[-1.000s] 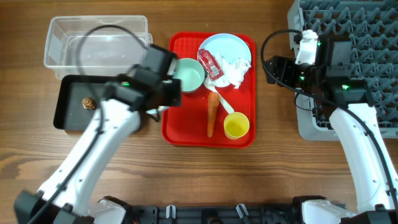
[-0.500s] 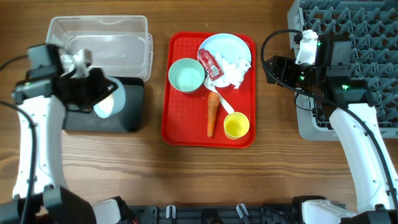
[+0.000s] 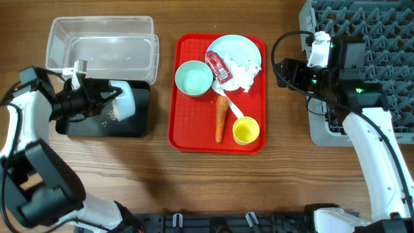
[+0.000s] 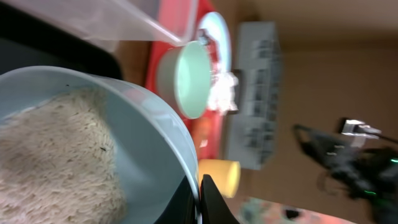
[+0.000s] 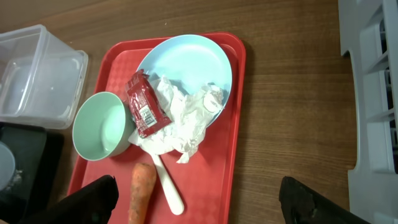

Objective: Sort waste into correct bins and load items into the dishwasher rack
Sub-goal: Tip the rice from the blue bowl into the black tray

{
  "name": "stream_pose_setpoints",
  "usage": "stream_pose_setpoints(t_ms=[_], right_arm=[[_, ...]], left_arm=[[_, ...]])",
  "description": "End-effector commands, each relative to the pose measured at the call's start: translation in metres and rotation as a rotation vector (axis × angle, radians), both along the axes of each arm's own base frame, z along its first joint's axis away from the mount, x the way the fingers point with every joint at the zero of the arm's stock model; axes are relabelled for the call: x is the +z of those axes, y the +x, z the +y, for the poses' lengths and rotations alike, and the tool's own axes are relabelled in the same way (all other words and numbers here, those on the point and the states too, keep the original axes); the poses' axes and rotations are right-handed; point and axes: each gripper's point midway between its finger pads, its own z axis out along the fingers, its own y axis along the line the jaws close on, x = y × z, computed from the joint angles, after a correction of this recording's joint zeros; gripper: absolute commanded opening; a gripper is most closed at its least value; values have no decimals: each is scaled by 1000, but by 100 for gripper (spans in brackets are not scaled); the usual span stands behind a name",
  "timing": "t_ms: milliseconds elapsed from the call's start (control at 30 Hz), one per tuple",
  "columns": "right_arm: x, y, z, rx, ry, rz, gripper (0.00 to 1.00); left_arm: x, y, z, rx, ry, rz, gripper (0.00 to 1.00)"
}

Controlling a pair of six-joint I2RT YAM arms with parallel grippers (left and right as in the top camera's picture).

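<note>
Light blue bowl (image 3: 121, 103), rice (image 4: 56, 155) inside, is tilting over the black bin (image 3: 139, 128), rim seemingly within the bin's right edge. Clear tub (image 3: 61, 39) is sitting just behind, red tray (image 3: 184, 139) near on the right. Left gripper (image 3: 97, 102) is pinching the bowl's rim tight. Right gripper (image 3: 292, 71) is hovering beside the dishwasher rack (image 3: 362, 26), fingers (image 5: 93, 198) spread wide, holding nothing.

left arm (image 3: 18, 123) (9 o'clock) and right arm (image 3: 378, 149) (3 o'clock): white tubular links, black joint housings; right carries looped black cable (image 3: 273, 52), green lights (image 3: 358, 90).
</note>
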Motion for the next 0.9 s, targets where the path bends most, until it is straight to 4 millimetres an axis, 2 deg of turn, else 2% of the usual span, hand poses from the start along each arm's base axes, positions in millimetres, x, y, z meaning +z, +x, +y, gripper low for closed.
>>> stream_pose_setpoints(t_ms=[0,167,367,867], right_arm=[[3,3,-3,-13,-16,-8,86],[3,3,-3,-14,-16,-6,86],[2,4,-6,-27,-30,-5,86],[0,3,-11,-46,-52,3,87]], left_arm=[[25,7,3,26,-230,-119,4],[25,8,11,52,-254,-120,4],[53,10,14,67,-398,-207,4],[55,10,14,95,-464,-106,4]])
